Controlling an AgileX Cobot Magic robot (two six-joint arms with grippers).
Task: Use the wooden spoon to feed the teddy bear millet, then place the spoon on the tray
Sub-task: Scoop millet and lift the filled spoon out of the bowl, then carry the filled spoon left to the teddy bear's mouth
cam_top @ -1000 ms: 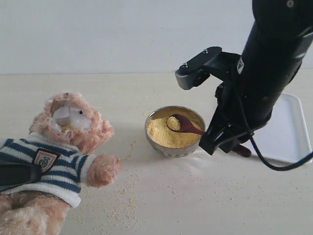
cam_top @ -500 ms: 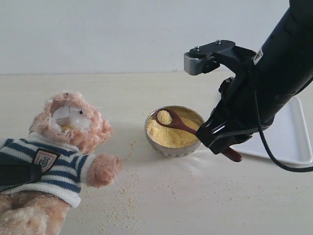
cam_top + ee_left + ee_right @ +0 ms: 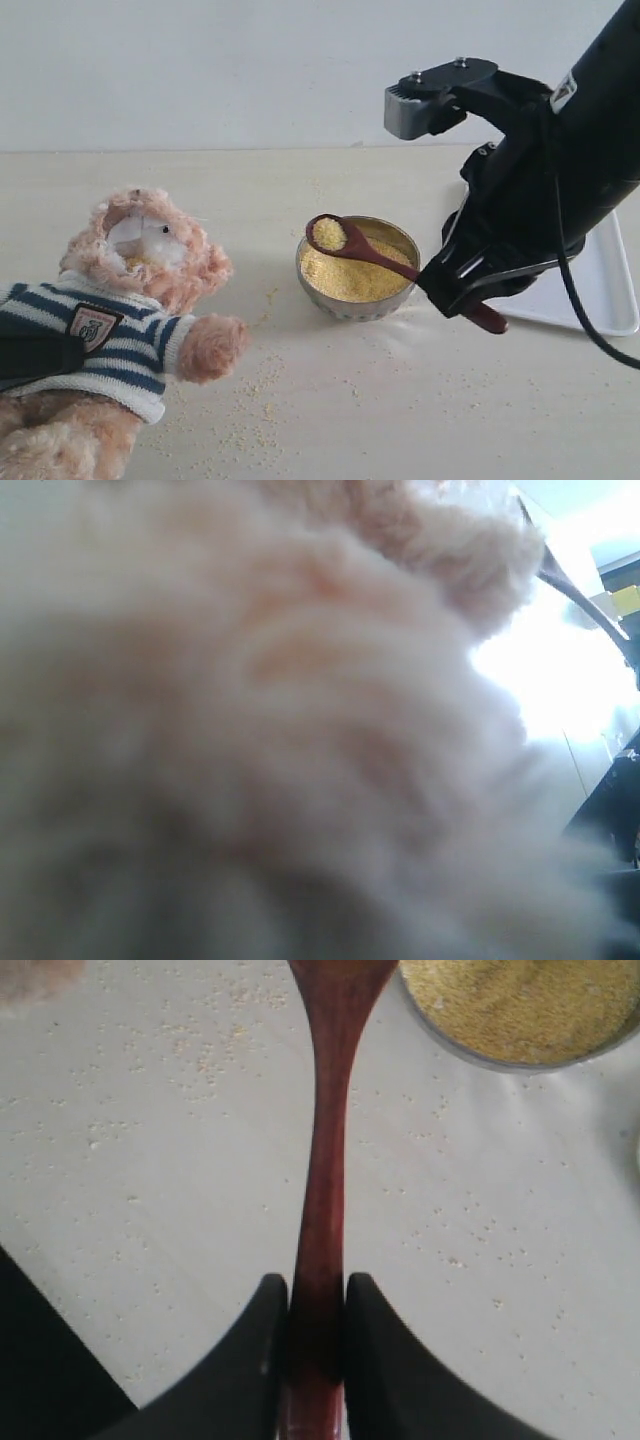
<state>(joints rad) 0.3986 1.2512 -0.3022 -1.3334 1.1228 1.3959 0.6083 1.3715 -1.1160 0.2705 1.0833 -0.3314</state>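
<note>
One unreadable badge — teddy bear.

The exterior view looks from above the near edge of the table, tilted down and facing the far edge, where the top meets a pale wall. It stands far enough back to take in the teddy bear at the left edge, the metal bowl mid-table and the tray at the right edge.

The right wrist view sits close over the tabletop and looks along the wooden spoon, with the right gripper in its foreground. It shares the spoon, the bowl and the loose millet with the exterior view.

The left wrist view is pressed against the bear's fur. It is almost wholly blurred and seems to face a bright background beyond the bear.
</note>
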